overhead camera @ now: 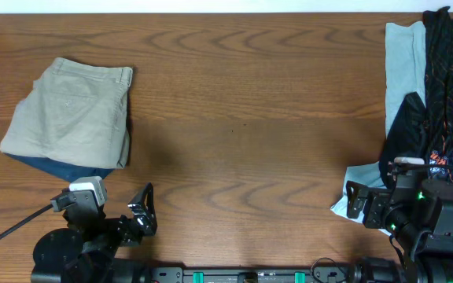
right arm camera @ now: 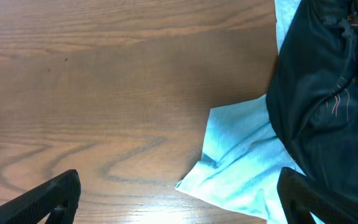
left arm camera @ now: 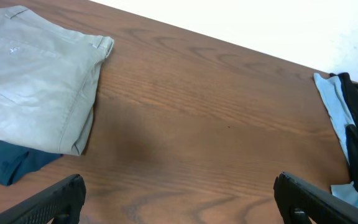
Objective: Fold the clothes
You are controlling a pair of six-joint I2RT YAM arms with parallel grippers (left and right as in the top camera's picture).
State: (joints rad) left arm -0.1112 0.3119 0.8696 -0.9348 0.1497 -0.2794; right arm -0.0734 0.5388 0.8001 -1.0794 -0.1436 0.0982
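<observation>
**user1:** Where are the clothes sitting?

**user2:** The khaki trousers [overhead camera: 69, 114] lie folded into a neat block on the far-left part of the table [overhead camera: 242, 118], waistband and belt loops along the far edge, back pocket facing up. They rest on a navy garment [overhead camera: 65, 169], which pokes out from under their near edge. The rest is heaped at the right edge: a light-blue garment [right arm camera: 241, 155] spread flat, with a black-and-orange garment [overhead camera: 447, 86] crumpled on top of it.

**user1:** And the arms?

**user2:** Both sit at the near edge. The left gripper [left arm camera: 179, 202] is spread wide with nothing in it, over bare wood and well apart from the trousers. The right gripper [right arm camera: 178, 199] is also spread wide and empty. In the right wrist view, the near corner of the light-blue garment lies between its fingers. Neither finger touches the cloth.
</observation>
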